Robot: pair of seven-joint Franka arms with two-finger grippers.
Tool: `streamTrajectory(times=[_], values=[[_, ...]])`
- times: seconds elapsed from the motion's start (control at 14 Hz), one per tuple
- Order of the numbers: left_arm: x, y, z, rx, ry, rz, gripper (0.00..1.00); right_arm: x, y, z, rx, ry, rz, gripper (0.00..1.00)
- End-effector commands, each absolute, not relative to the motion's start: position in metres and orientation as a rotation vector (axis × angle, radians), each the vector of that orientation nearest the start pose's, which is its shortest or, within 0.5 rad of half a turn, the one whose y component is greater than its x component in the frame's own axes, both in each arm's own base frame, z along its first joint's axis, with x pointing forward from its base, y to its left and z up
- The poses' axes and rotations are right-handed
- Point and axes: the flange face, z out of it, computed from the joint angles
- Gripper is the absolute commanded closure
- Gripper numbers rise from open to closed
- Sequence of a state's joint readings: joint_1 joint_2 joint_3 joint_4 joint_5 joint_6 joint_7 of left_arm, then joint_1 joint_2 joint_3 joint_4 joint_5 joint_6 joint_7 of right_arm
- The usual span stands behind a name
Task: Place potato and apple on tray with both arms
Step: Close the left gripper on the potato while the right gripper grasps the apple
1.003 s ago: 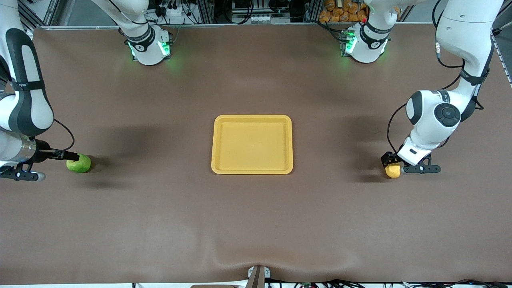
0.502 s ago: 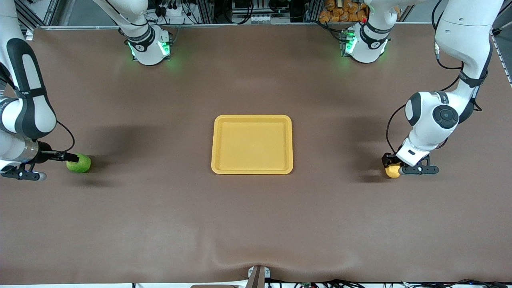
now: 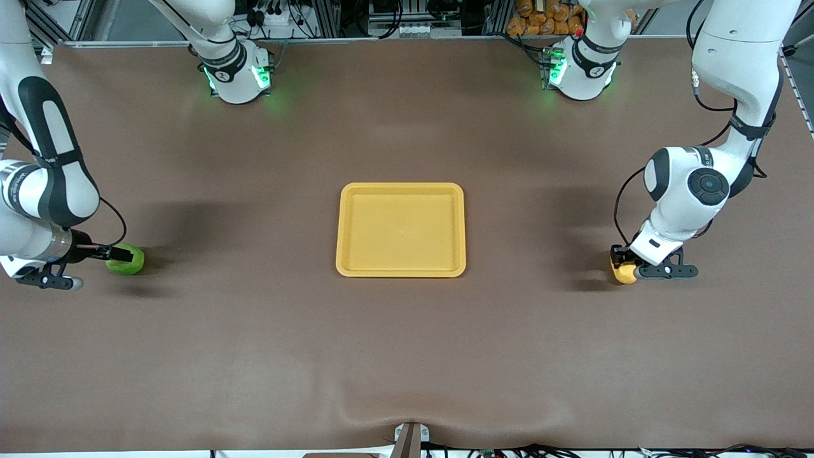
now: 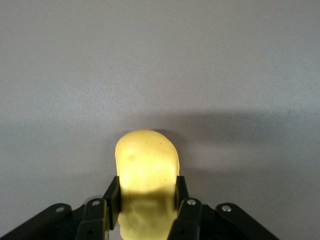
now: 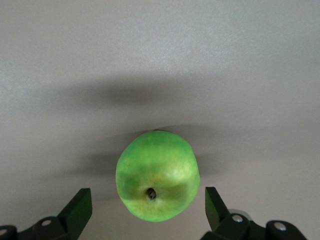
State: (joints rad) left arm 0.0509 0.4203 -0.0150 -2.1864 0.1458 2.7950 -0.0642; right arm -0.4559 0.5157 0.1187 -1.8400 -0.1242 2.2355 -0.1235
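You see the tray (image 3: 400,229) lying flat in the middle of the brown table (image 3: 407,356), and you can take it as the landmark for all the rest. Its inside holds nothing. The potato (image 3: 622,272) lies on the table well apart from the tray, toward the left arm's end, and a little nearer to the front camera than the tray's middle. The left gripper (image 3: 625,265) is down at it; in the left wrist view you see its two fingers (image 4: 112,196) pressed against both sides of the potato (image 4: 147,172), so the jaws are narrow and clamped on the potato, which rests on the table surface. The apple (image 3: 126,261) lies also well apart from the tray, toward the right arm's end, at about the same level as the potato. The right gripper (image 3: 121,256) is low around it; in the right wrist view you see the jaws standing wide, one finger (image 5: 79,207) on each side of the apple (image 5: 157,175), with a clear gap on both sides, not touching it. The apple's stem dimple faces the right wrist camera.
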Motion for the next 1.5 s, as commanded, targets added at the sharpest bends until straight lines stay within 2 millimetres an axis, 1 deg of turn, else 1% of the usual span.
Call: streamTrajectory(times=[0.0, 0.21, 0.36, 0.43, 0.57, 0.64, 0.72, 0.79, 0.86, 1.0, 1.07, 1.15, 1.29, 1.43], values=[[0.581, 0.017, 0.225, -3.05, 0.144, -0.337, 1.0, 0.591, -0.225, 0.23, -3.138, 0.216, 0.175, 0.0], [0.582, 0.017, 0.237, -3.043, 0.156, -0.357, 1.0, 0.589, -0.226, 0.219, -3.13, 0.203, 0.196, 0.0], [0.582, 0.017, 0.243, -3.039, 0.167, -0.365, 1.0, 0.587, -0.231, 0.216, -3.128, 0.195, 0.193, 0.0], [0.583, 0.016, 0.247, -3.039, 0.17, -0.356, 1.0, 0.584, -0.23, 0.209, -3.124, 0.193, 0.206, 0.0], [0.582, 0.014, 0.256, -3.038, 0.174, -0.321, 1.0, 0.578, -0.23, 0.199, -3.127, 0.197, 0.167, 0.0], [0.585, 0.012, 0.264, -3.036, 0.176, -0.321, 1.0, 0.575, -0.231, 0.196, -3.127, 0.202, 0.159, 0.0], [0.585, 0.01, 0.268, -3.036, 0.179, -0.298, 1.0, 0.575, -0.229, 0.196, -3.127, 0.197, 0.161, 0.02], [0.588, 0.008, 0.275, -3.035, 0.185, -0.289, 1.0, 0.574, -0.23, 0.196, -3.127, 0.195, 0.161, 0.17], [0.59, 0.0, 0.28, -3.038, 0.203, -0.27, 1.0, 0.574, -0.231, 0.196, -3.127, 0.169, 0.161, 0.36], [0.592, -0.011, 0.291, -3.04, 0.224, -0.247, 1.0, 0.571, -0.241, 0.197, -3.12, 0.089, 0.165, 0.82], [0.593, -0.021, 0.298, -3.042, 0.248, -0.249, 1.0, 0.571, -0.242, 0.198, -3.117, 0.073, 0.163, 0.95], [0.592, -0.03, 0.299, -3.045, 0.266, -0.237, 1.0, 0.572, -0.24, 0.203, -3.115, 0.066, 0.172, 1.0], [0.594, -0.043, 0.308, -3.048, 0.294, -0.236, 1.0, 0.578, -0.238, 0.217, -3.098, 0.06, 0.236, 1.0], [0.597, -0.05, 0.314, -3.047, 0.316, -0.246, 1.0, 0.585, -0.238, 0.238, -3.095, 0.056, 0.272, 1.0]])
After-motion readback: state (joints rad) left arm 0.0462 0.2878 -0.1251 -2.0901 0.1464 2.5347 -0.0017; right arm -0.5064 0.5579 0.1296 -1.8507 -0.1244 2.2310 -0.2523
